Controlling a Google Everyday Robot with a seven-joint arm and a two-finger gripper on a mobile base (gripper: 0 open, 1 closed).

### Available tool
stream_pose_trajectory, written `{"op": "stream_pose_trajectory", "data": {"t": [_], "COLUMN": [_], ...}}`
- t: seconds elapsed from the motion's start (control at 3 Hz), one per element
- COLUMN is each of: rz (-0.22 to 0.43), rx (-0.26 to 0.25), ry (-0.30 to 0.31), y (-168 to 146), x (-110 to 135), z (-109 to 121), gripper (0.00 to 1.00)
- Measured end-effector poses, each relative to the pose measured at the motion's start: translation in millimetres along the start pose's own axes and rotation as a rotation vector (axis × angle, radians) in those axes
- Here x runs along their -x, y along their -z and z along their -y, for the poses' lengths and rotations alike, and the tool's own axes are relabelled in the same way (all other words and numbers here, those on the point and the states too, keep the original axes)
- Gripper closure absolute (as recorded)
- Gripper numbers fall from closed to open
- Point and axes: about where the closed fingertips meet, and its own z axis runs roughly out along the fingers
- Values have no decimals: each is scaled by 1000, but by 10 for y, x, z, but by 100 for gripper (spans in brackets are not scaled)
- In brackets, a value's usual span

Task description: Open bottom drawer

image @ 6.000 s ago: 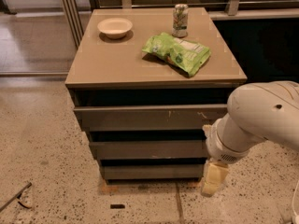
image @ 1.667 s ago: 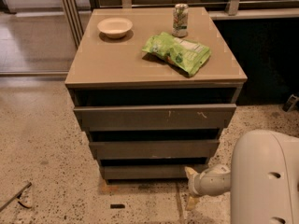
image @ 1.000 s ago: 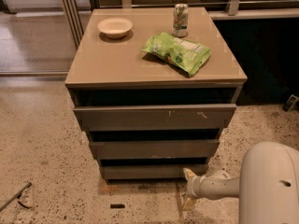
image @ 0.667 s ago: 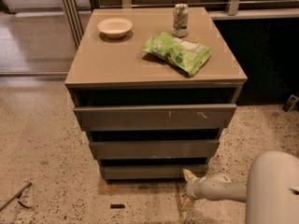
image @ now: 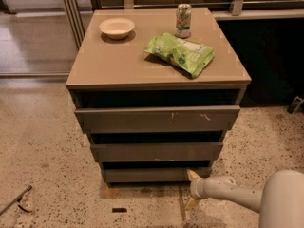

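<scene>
Seen from above and in front: speckled floor point(image: 42, 156), with a thin dark strip point(image: 14, 202) lying at far left and a small dark scrap point(image: 119, 210) nearer the middle. In the centre, a three-drawer cabinet topped by a tan surface point(image: 109, 65). On that surface, from left to right: a pale bowl point(image: 117, 27) toward the back left, a slim can point(image: 183, 20) upright near the back edge, and a crumpled green bag point(image: 180, 54) lying just in front of the can. Below, three handleless grey-brown fronts stacked: top drawer point(image: 142, 119), widest, with pale scratch marks; middle drawer point(image: 156, 152), slightly narrower; bottom drawer point(image: 142, 175), lowest and narrowest, plain, just above the floor, apparently shut. At lower right, down by the floor, the gripper point(image: 191, 189), open and holding nothing, with two yellowish fingertips point(image: 192, 175) spread one above the other, the upper one at the bottom drawer's lower right corner; contact impossible to tell. Behind it, a white arm point(image: 285, 198) reaching in from the bottom right corner.
</scene>
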Motion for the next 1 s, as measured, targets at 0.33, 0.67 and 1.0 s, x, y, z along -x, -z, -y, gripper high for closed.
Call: {"op": "stream_pose_trajectory", "data": {"t": [0.33, 0.67, 1.0], "rz": [1, 6, 11], "rx": [-9, -6, 6], "ry": [17, 34, 35], "y": [-52, -145, -236], "x": [-47, -63, -83], "z": [189, 348, 405], "gripper": [0, 0, 0]}}
